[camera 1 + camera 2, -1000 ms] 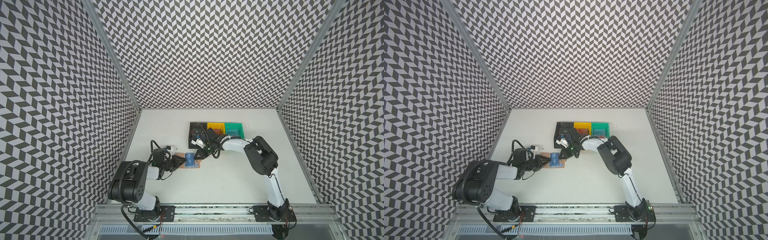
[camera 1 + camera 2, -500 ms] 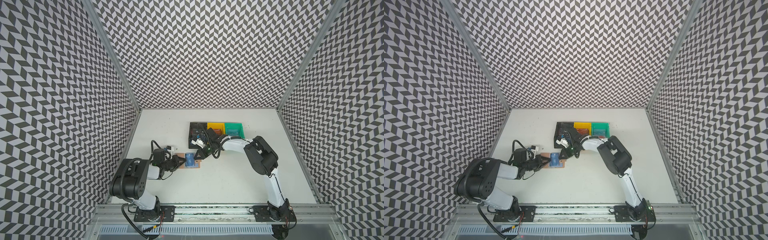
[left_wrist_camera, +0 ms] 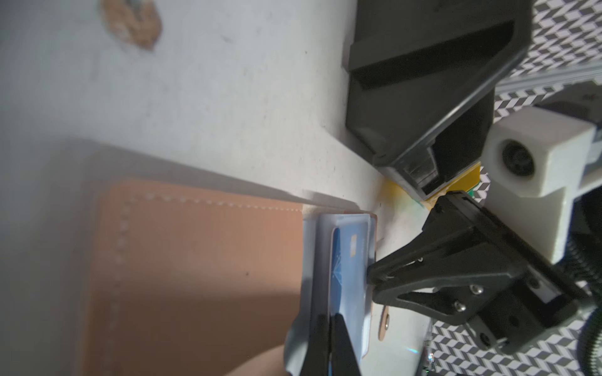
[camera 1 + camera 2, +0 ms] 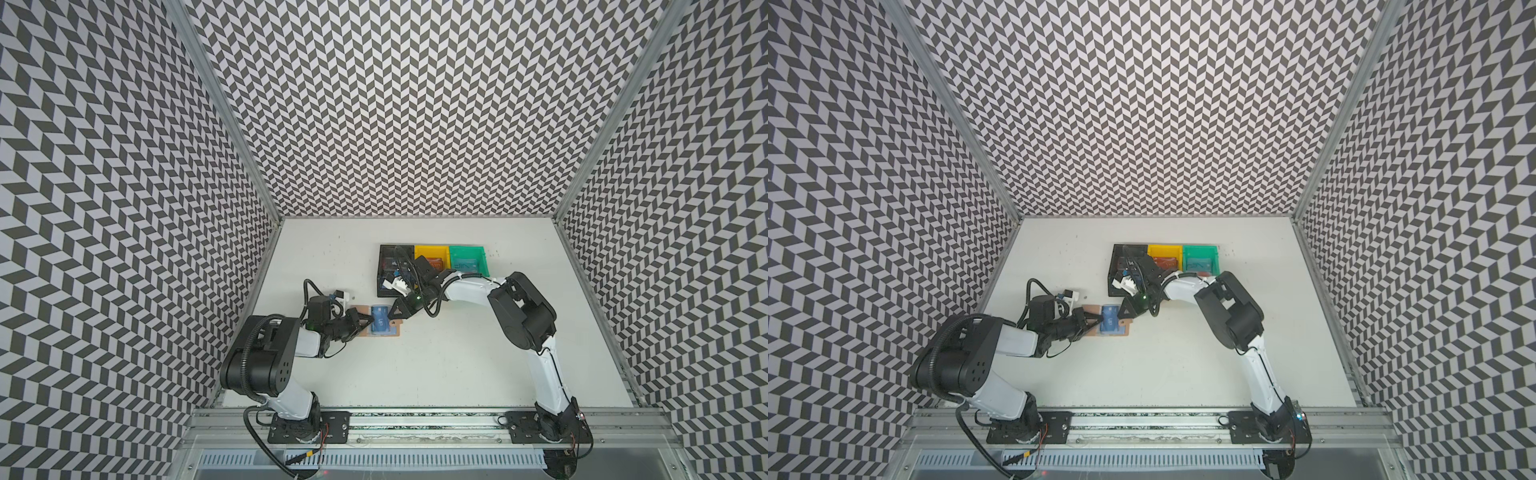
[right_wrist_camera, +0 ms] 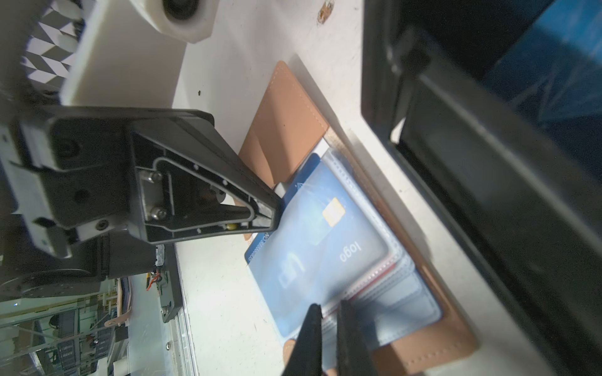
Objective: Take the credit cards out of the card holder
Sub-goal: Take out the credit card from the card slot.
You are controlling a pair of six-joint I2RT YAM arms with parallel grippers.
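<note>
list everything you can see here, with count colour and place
card holder: 1, tan, open on the table
blue card: 1, blue, partly out of a clear sleeve
black bin: 1, black, back of table
yellow bin: 1, yellow, beside the black
green bin: 1, green, beside the yellow
red-orange card: 1, red-orange, in the yellow bin
teal card: 1, teal, in the green bin
table: 1, white
left gripper: 1, black, shut on the blue card's edge
right gripper: 1, black, shut on the card holder's sleeve pages

Bare table (image 4: 436, 365) in front of card holder (image 4: 394, 331); black bin (image 4: 380, 270) close behind.
</note>
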